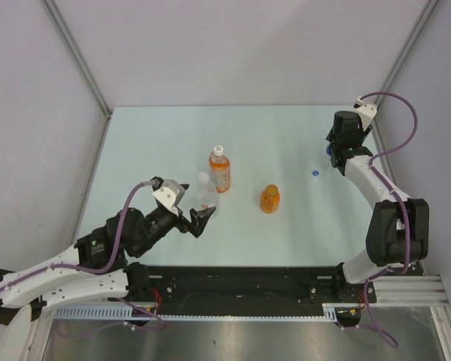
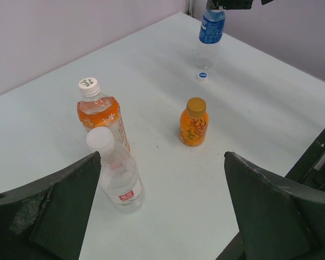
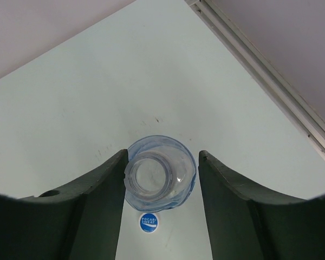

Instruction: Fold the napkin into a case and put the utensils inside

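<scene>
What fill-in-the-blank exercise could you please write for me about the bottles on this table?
1. Between the fingers of the right gripper is a blue-labelled bottle with no ____ on it.
2. The small orange bottle wears a ____ cap.
3. The orange-labelled bottle and the clear bottle both have ____ caps.
4. The left gripper holds nothing, its jaws standing wide ____.

Missing words: cap; gold; white; open.
</scene>
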Available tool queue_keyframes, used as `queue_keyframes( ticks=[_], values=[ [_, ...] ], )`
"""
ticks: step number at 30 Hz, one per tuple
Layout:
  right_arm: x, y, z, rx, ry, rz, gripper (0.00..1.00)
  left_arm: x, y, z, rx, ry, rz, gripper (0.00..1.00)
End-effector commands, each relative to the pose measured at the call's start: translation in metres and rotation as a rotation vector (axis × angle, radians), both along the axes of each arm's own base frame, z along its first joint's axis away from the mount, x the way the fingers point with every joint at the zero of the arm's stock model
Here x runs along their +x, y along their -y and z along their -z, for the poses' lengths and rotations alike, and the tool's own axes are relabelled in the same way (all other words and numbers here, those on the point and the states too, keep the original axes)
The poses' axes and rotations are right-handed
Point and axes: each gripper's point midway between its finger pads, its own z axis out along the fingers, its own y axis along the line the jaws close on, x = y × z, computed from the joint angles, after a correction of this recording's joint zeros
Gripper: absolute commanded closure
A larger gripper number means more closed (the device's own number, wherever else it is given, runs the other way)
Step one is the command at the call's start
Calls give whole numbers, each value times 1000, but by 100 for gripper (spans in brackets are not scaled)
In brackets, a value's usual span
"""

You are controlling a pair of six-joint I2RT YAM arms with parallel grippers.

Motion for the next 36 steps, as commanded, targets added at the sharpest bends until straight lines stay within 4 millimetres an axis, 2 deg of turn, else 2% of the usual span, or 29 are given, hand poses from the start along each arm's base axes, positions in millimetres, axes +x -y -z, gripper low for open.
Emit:
queue_keyframes(
  ticks=[1, 10, 36],
  values=[
    [-4, 1, -15, 8, 32, -4, 40, -1, 6, -4, -29, -2, 15, 0],
    [-5, 0, -19, 11, 41, -17, 32, -1, 6, -3, -23, -1, 15, 0],
    [-4, -2, -26, 21, 56, -31, 27, -1, 9, -1, -17, -7, 21, 0]
  ],
)
